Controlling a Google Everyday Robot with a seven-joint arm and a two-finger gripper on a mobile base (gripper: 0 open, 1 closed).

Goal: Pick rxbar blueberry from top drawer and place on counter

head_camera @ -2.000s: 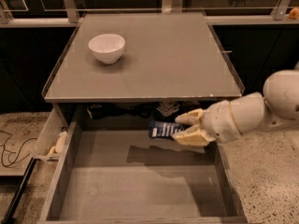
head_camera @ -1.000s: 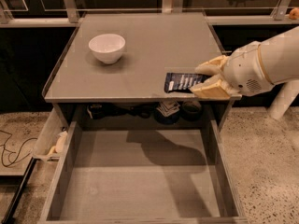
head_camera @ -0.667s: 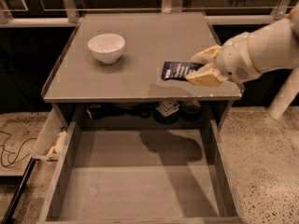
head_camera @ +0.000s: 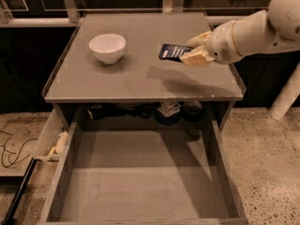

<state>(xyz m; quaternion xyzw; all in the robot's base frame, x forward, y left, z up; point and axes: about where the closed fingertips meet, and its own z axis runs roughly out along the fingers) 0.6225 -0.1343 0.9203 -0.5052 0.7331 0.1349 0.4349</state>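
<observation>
The rxbar blueberry (head_camera: 172, 51), a dark navy bar with white text, is held in the air above the right half of the counter (head_camera: 140, 81). My gripper (head_camera: 193, 52) comes in from the right on a white arm and is shut on the bar's right end. The bar casts a shadow on the counter below it. The top drawer (head_camera: 140, 177) is pulled fully open below the counter, and its grey floor shows nothing in it.
A white bowl (head_camera: 107, 48) stands on the counter's left side. Dark items (head_camera: 168, 110) sit on a shelf under the counter, behind the drawer. A narrow side drawer (head_camera: 52, 139) stands open at the left with something pale in it. Speckled floor lies at the right.
My gripper has lifted the bar out of the drawer, up past the counter's front edge, and carried it back and left over the counter top.
</observation>
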